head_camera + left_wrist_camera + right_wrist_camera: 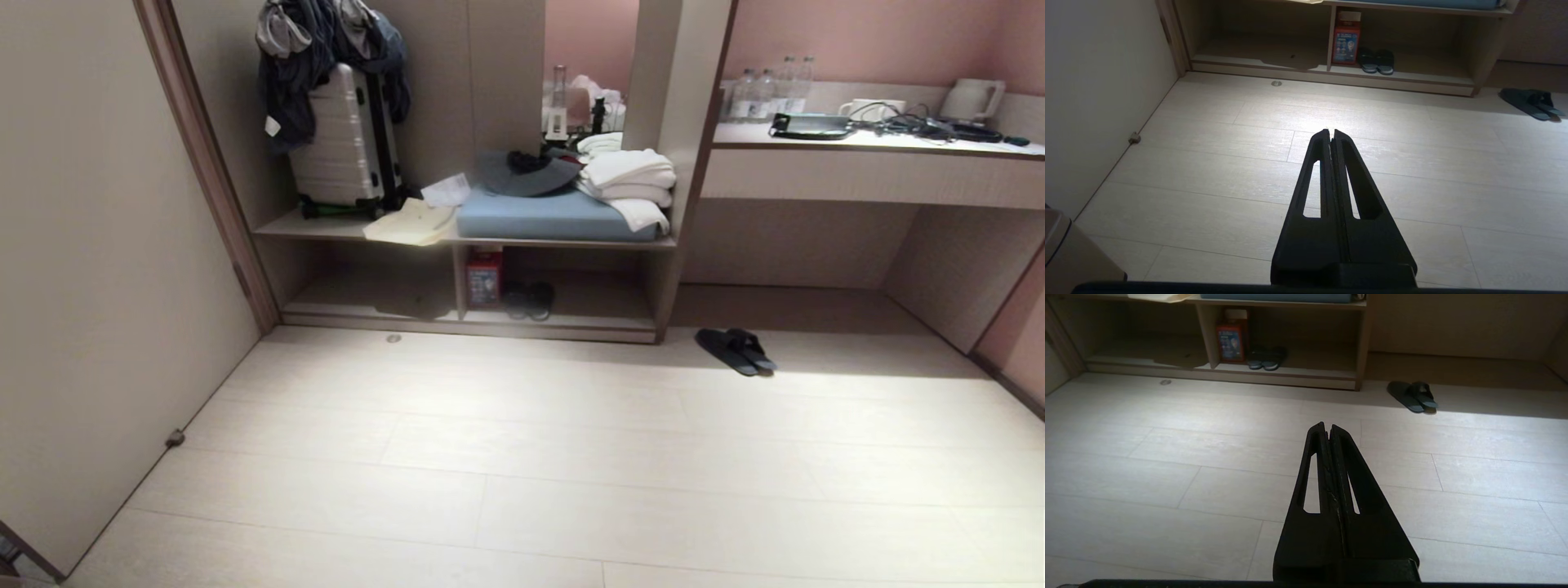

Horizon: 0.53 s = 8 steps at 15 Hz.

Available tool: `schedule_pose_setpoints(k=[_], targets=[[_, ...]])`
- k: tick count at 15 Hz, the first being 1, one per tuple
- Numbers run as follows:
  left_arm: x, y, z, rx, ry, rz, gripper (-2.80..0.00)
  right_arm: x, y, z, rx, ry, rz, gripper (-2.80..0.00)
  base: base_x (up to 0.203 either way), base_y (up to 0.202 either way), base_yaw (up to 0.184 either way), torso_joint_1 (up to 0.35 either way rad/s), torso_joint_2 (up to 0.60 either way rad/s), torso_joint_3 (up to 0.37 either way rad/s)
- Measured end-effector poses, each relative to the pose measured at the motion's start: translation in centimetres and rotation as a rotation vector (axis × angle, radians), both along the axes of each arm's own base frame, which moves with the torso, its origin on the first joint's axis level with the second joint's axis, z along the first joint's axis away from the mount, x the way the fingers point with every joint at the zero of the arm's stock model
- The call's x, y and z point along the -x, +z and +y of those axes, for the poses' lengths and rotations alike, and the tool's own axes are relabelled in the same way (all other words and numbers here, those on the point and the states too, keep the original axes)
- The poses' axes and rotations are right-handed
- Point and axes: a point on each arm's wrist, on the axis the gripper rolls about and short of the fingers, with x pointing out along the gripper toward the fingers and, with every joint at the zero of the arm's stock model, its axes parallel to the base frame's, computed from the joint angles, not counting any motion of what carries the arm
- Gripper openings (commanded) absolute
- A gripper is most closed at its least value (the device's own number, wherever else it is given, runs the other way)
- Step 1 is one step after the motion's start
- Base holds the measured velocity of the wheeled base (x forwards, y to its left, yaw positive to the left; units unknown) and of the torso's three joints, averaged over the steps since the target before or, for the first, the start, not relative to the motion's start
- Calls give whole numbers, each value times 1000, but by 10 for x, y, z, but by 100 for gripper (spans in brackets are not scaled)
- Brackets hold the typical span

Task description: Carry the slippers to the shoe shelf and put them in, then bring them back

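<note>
Closest to me, both arms sit parked over the pale plank floor [522, 457]. The left gripper [1330, 131] has its two black fingers pressed flat together with nothing between them, and the right gripper [1327, 425] is clenched the same way, also empty. Neither arm shows in my head view.

Further out on the floor, well apart from both grippers, I see the slippers [735, 349]: a flat dark pair lying partly overlapped, one across the other, just outside the right end of the shoe shelf [473, 322] and in front of the recess under the long worktop [873, 143]. They sit on the floor, not in the shelf.

Beyond them the shoe shelf is open at the front, split by a vertical divider. In its right compartment a red box [484, 278] stands against the divider with a second dark pair of slippers [528, 300] just beside it. The left compartment is in shadow.

On the bench above lie a blue cushion [547, 216], folded white towels [629, 184] and a silver suitcase [347, 139] draped with clothes. Bottles [771, 90] and a kettle [971, 100] stand on the worktop.
</note>
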Motion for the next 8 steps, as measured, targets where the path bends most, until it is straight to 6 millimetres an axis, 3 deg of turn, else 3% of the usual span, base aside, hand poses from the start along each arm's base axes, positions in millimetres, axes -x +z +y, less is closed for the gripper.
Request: schedule_pose_setpoints(k=[8], targets=[[0,0,0,0,0,0,-280,0,0,0,0,0,0,-280,0,0,0,0,0,0]])
